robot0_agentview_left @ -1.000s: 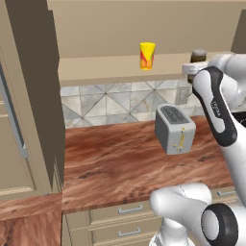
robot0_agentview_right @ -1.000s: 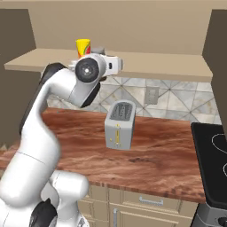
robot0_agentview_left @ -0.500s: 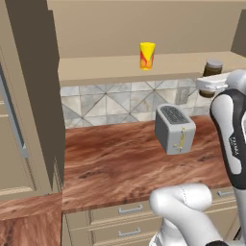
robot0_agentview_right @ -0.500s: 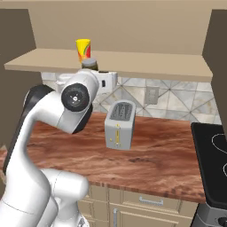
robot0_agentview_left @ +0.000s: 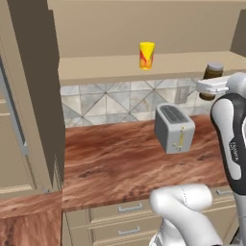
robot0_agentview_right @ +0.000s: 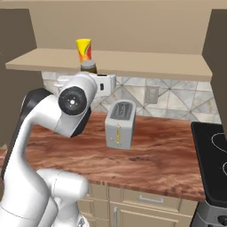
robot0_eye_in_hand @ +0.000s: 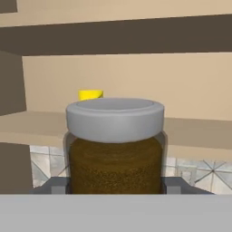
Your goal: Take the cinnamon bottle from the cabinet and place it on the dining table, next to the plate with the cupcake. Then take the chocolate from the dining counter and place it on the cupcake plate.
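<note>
Cinnamon bottle [robot0_eye_in_hand: 115, 145] now clamped in the hand [robot0_eye_in_hand: 115, 186], lifted off the cabinet [robot0_agentview_left: 144, 62] shelf and drawn out past the yellow cup [robot0_agentview_left: 146, 55], in front of the shelf; carry to dining table comes next.

One cinnamon bottle [robot0_eye_in_hand: 115, 145], one yellow cup [robot0_agentview_left: 146, 55], one toaster [robot0_agentview_left: 174, 128]

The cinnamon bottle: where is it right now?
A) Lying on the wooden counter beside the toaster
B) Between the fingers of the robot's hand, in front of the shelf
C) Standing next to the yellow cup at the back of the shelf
B: the cinnamon bottle sits upright between the hand's fingers, with the yellow cup farther back on the cabinet shelf.
</note>
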Motion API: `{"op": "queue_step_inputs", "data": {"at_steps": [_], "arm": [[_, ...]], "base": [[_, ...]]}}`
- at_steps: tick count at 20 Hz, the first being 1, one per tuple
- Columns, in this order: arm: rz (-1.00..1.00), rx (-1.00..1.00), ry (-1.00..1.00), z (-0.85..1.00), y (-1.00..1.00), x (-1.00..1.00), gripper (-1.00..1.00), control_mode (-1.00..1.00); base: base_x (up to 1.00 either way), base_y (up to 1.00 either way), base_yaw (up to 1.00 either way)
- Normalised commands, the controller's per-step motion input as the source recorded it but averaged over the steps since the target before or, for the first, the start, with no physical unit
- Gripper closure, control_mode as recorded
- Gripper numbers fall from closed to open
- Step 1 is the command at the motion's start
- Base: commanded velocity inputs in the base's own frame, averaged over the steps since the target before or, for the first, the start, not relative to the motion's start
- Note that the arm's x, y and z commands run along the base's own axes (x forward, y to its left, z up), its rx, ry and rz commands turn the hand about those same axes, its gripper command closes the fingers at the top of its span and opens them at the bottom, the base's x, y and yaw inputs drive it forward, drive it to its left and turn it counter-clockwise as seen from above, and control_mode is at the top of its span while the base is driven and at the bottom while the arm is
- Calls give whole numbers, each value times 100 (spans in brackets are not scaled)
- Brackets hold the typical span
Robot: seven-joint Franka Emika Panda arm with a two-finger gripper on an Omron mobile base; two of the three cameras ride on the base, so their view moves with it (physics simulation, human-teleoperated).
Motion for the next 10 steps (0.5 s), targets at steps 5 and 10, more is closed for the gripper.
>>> {"op": "queue_step_inputs", "data": {"at_steps": [5, 10], "arm": [[0, 0, 0, 0, 0, 0, 100, 100], [0, 0, 0, 0, 0, 0, 100, 100]], "base": [[-89, 25, 0], [-76, 18, 21]]}}
